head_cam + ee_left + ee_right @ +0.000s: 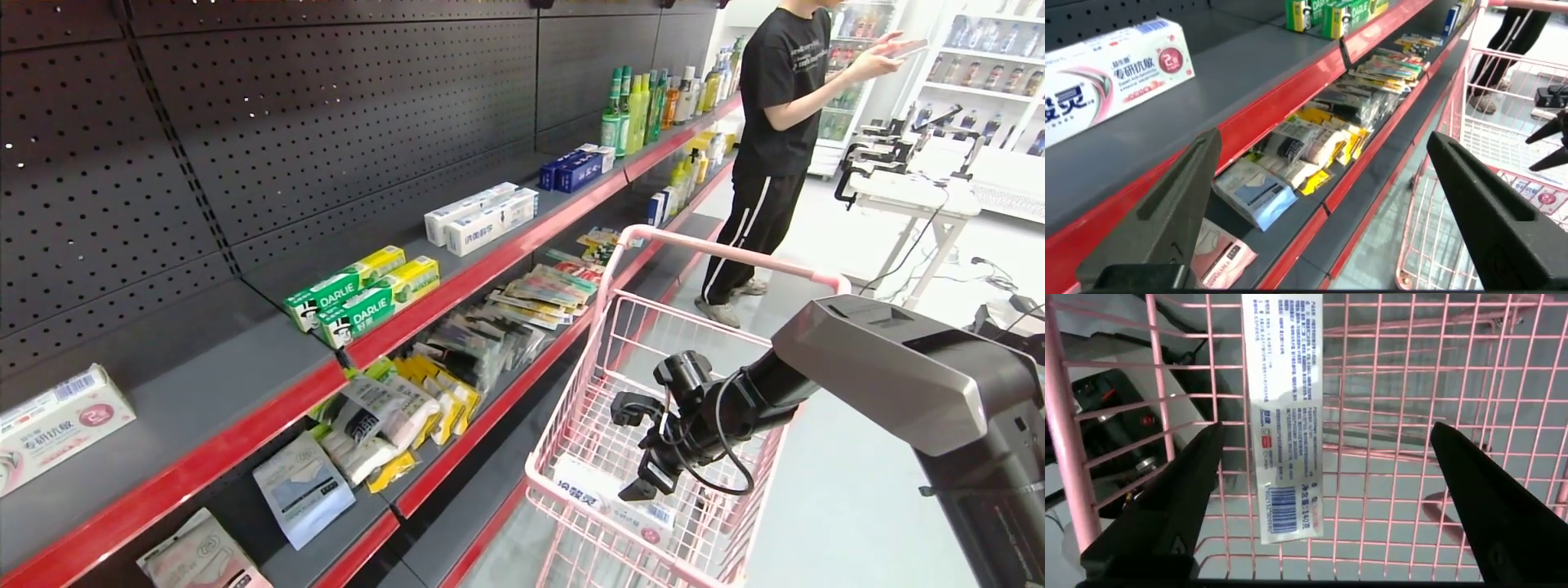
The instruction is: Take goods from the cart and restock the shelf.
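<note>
Right wrist view: right gripper (pixel 1324 429), jaws spread, hovers over the toothpaste box (pixel 1282 416) in the cart (pixel 1065 457); seemingly the pick step, needing descent, then closure.

The cart (pixel 727 256) is coated wire, the shelf (pixel 204 384) matt metal, the toothpaste box (pixel 1282 416) smooth printed card.

The right arm (pixel 898 376) stretches forward and slopes downward, wrist angled down. The right gripper (pixel 1323 502) points downward with its fingers spread wide. The left gripper (pixel 1323 208) is also spread wide.
</note>
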